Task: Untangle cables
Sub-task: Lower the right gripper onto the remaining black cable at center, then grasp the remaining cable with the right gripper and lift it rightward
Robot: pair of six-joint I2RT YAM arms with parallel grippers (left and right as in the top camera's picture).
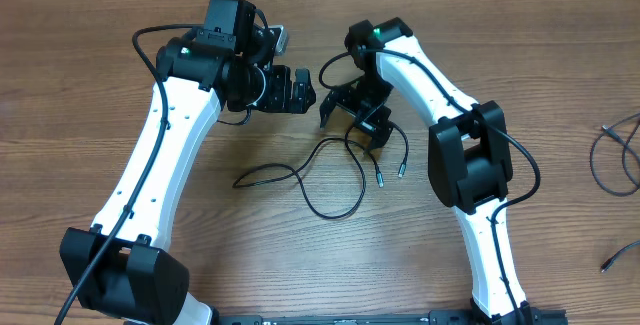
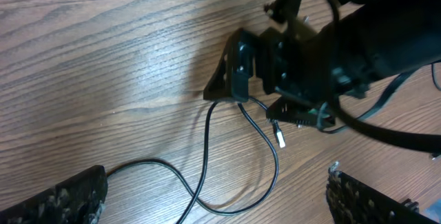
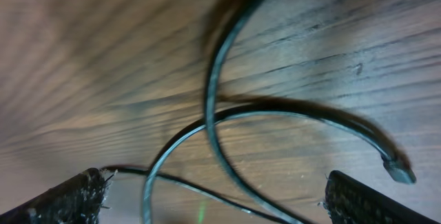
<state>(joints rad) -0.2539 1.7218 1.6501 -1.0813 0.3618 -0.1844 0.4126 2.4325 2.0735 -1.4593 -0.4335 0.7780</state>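
A cable lies in loose loops near the middle of the wooden table (image 1: 80, 55), its upper part running under the right gripper (image 1: 352, 115). One plug end (image 1: 380, 180) and a second just beside it point toward the robot's base. In the right wrist view two strands cross flat on the wood at a crossing (image 3: 210, 124) between the fingers.

The right gripper is spread wide with nothing between its pads and sits low over the cord. Whether a fingertip touches the table cannot be told. The left gripper (image 1: 295, 90) is likewise spread wide and empty, held above the wood just beside the right one and facing it.

The step in hand looks like taking hold of a single strand. To do it well, the right gripper should straddle one strand a little way off the crossing, not on it, so the two are not pinched together. A thin cord lying flat slips easily under the pads, so the fingertips probably need to reach the wood on both sides before closing. Once the cord is held, a small lift followed by a slow draw toward that strand's free plug should let it slide out of the loop. The left gripper could hold down the other strand so the whole bundle does not drag along. A hard tug would likely tighten the tangle.
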